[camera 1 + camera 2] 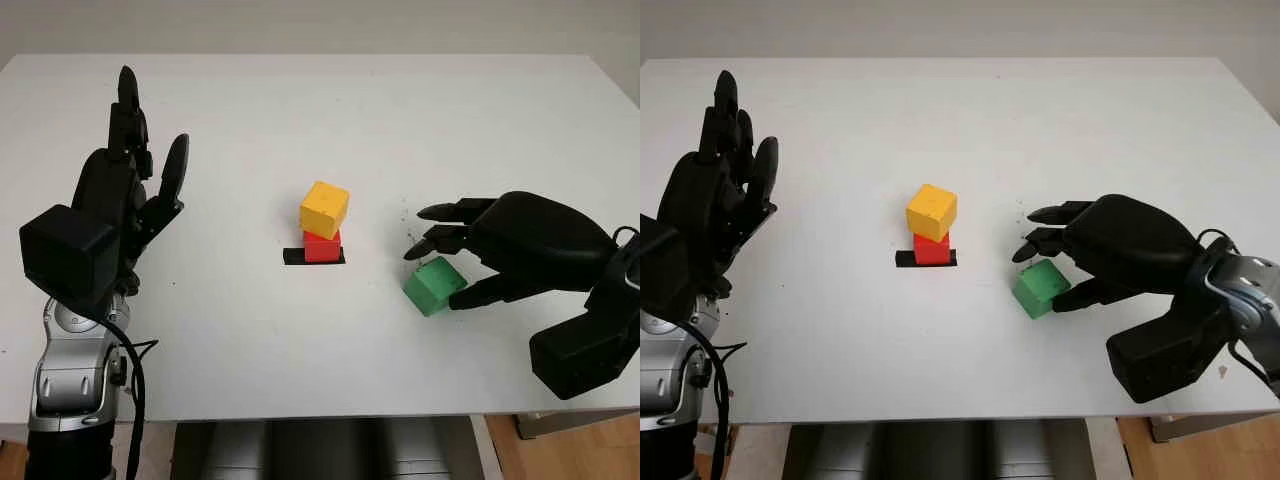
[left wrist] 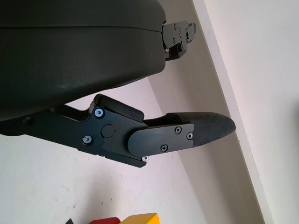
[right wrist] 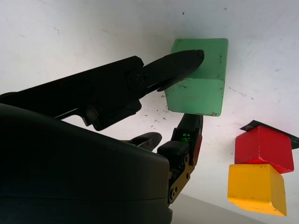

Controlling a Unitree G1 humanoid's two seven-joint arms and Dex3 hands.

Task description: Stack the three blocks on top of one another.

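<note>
From the head camera, the white table [image 1: 300, 110] carries a yellow wooden cube [image 1: 324, 209] sitting skewed on a smaller red cube [image 1: 322, 246], which stands on a black rectangular mark [image 1: 295, 257] at mid-table. To their right, apart from them, lies the green cube [image 1: 433, 285], tilted. The right hand [image 1: 500, 250] arches over it, two fingers above its far side and the thumb at its near right edge; the closing grasp looks begun but not firm. The left hand [image 1: 120, 200] is raised at the left, open, holding nothing.

The left wrist camera looks past a straight black finger [image 2: 187, 133] to the table's far edge, with the yellow and red cubes at the bottom of the view.

The right wrist camera has one fingertip [image 3: 187, 60] touching the green cube's face and another finger behind its opposite side. To do this well, I judge the fingers should press squarely on opposite faces, lift clear, then lower gently and centred, since the skewed yellow cube could shift.
</note>
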